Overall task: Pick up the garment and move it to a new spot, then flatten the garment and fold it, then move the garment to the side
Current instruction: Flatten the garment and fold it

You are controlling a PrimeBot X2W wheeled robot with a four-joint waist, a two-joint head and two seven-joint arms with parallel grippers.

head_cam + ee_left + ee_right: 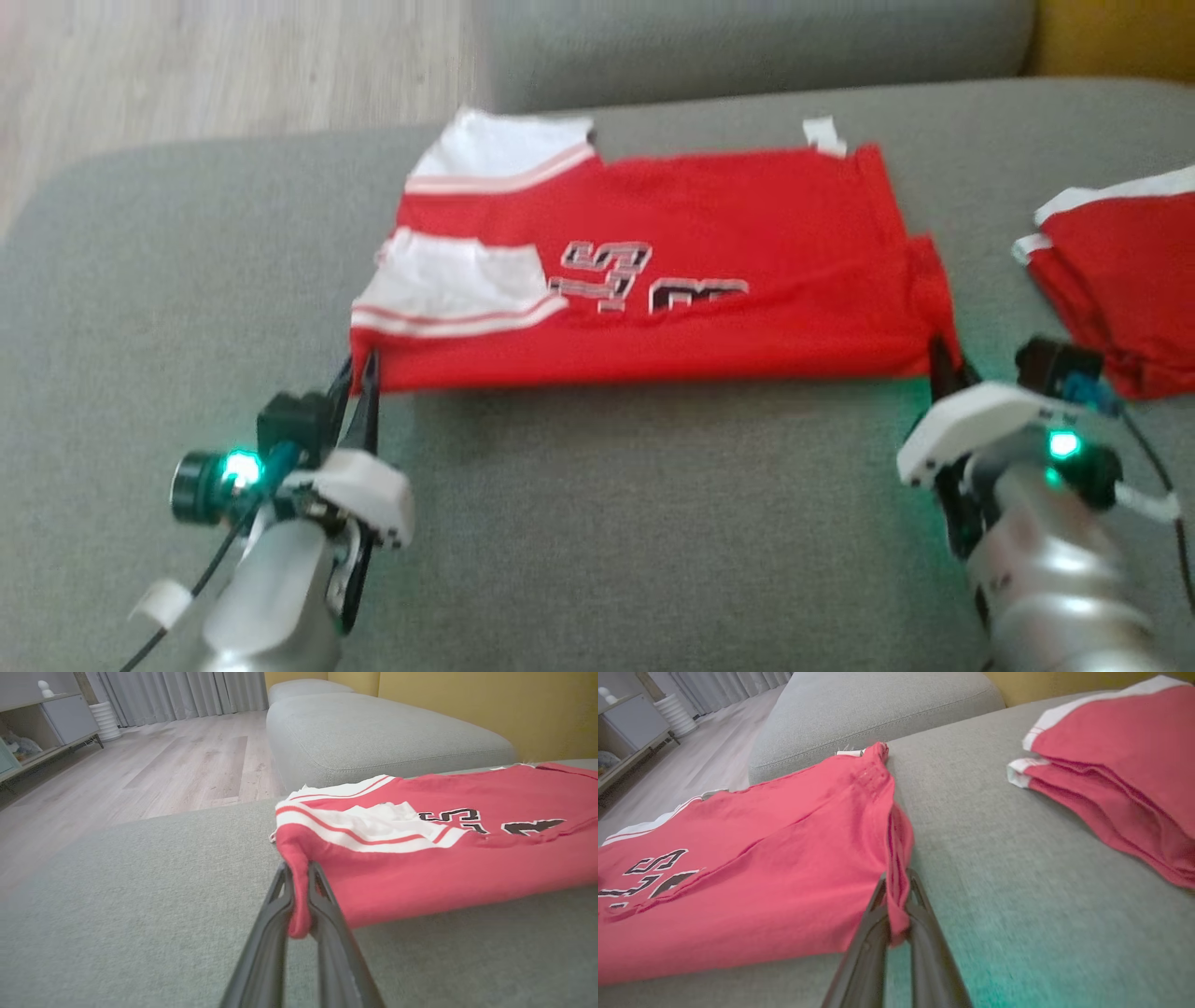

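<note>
Left tool is gripping jersey at near-left corner & right tool is gripping near-right corner; jersey is lying btwn them on sofa.

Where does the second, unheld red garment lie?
Head view: the second garment lies at the right edge of the grey cushion, just beyond the right gripper.

Grey sofa cushion carried a red jersey spread folded across its middle, plus a second folded red garment well apart at right.
</note>
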